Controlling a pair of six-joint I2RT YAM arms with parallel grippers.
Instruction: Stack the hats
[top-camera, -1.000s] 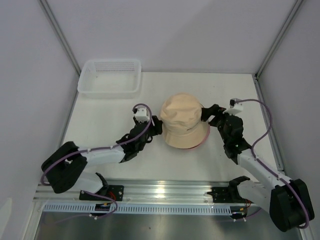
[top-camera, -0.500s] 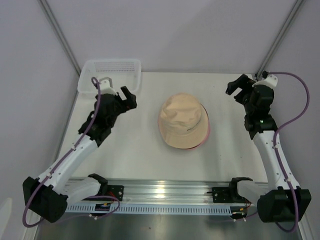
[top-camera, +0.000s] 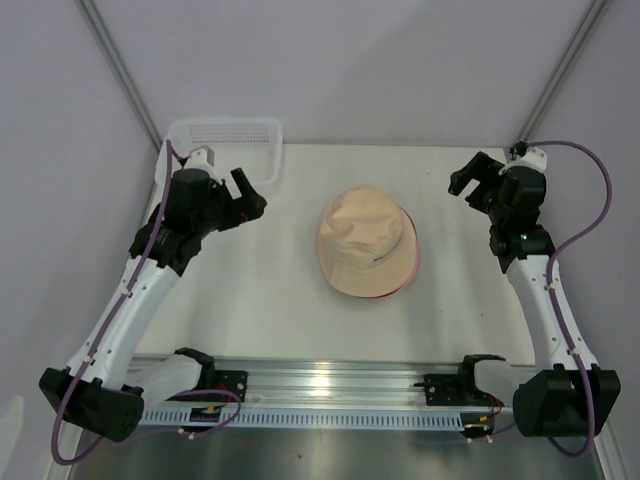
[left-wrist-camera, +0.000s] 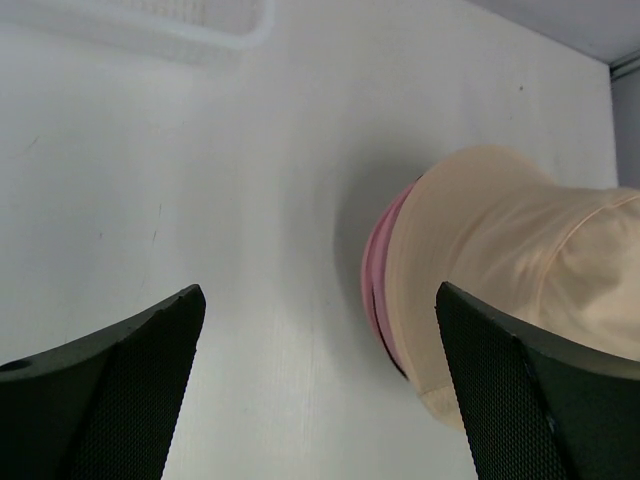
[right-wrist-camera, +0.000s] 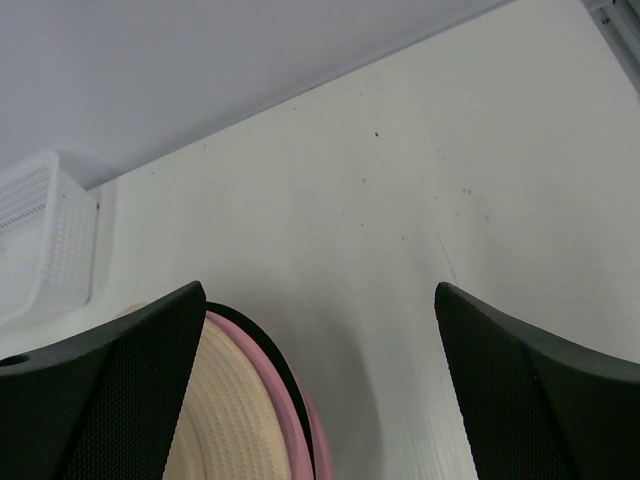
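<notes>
At centre of the white table (top-camera: 250, 300) sits the soft beige fabric bucket hat (top-camera: 365, 235), a pink hat brim (top-camera: 412, 268) showing beneath. The left gripper (top-camera: 250, 192) hangs wide open and empty, hats at its 4 o'clock. The right gripper (top-camera: 468, 172) does likewise, hats at 8 o'clock (neither arm looks nearer).

Bright, even light leaves only a soft shadow beside the beige hat (left-wrist-camera: 520, 260).

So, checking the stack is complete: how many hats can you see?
3, in one central pile: beige hat on top, black hat and pink hat just edges beneath it. Another may be hidden.
</notes>
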